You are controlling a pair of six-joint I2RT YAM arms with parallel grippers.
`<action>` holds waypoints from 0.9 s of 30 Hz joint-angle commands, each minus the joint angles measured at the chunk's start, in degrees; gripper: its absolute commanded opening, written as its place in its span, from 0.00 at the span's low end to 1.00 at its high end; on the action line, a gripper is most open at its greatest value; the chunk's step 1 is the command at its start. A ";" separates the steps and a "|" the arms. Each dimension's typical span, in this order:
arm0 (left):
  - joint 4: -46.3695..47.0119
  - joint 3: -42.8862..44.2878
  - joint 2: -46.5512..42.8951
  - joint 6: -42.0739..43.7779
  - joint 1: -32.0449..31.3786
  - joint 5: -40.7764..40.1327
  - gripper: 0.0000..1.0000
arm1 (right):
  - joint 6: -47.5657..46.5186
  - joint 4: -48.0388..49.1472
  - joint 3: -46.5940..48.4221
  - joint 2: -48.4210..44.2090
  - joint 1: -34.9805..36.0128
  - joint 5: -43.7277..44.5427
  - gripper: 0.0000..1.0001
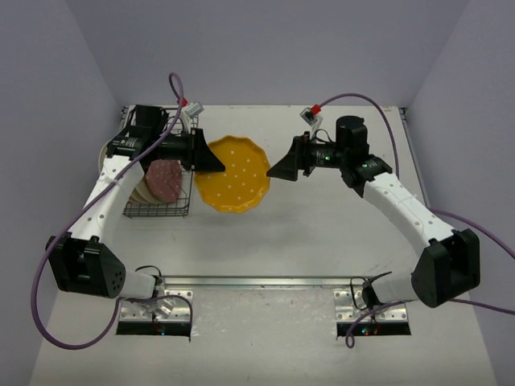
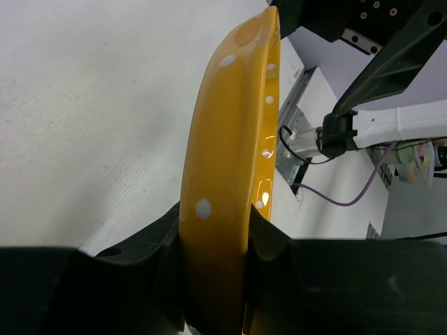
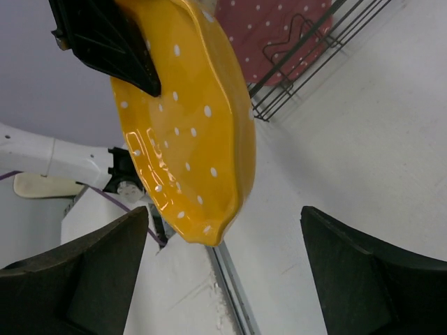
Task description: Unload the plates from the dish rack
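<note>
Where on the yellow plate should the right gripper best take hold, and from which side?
Probably the free rim facing the right gripper, opposite the edge the left gripper pinches. Come in from the right with the open jaws straddling that rim: the yellow plate is thin and its rim points toward them.

glossy yellow plate [image 3: 188, 132] (smooth glaze); dark metal wire rack [image 1: 158, 211]

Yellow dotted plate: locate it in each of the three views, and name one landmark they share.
Top external: the yellow plate lies centre-left, just right of the dish rack.
Left wrist: the plate shows edge-on, running from bottom centre to the top edge.
Right wrist: the plate fills upper left to centre, with its dotted face showing.
Shared landmark: the left gripper clamped on the plate's rim, visible in all three.
</note>
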 commanded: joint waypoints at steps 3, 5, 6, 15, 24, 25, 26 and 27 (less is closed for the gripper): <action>7.30 1.08 -0.97 -2.14 -0.80 8.51 0.00 | 0.34 0.27 4.15 4.80 3.20 0.59 0.80; 7.44 0.96 -0.65 -2.11 -0.97 8.76 0.00 | 1.75 0.77 4.63 6.20 3.28 0.22 0.76; 7.57 0.70 -0.53 -2.04 -1.03 8.86 0.00 | 2.15 1.22 4.85 7.04 3.35 -0.10 0.74; 10.55 -2.33 0.18 -3.36 -1.46 9.64 0.00 | 7.38 5.81 7.89 10.75 4.11 -3.31 0.33; 13.95 -4.05 1.71 -5.47 -1.42 7.86 0.18 | 13.45 7.12 6.57 11.34 2.87 -5.76 0.00; 13.93 -4.09 1.90 -5.67 -1.36 7.13 0.27 | 14.83 7.87 6.12 11.40 2.06 -6.25 0.00; 13.52 -3.88 1.97 -5.81 -1.23 5.53 0.43 | 16.16 8.85 5.56 11.54 0.81 -6.60 0.00; 13.19 -3.49 2.05 -5.84 -1.14 4.23 0.60 | 17.05 9.89 5.14 11.86 -0.88 -6.74 0.00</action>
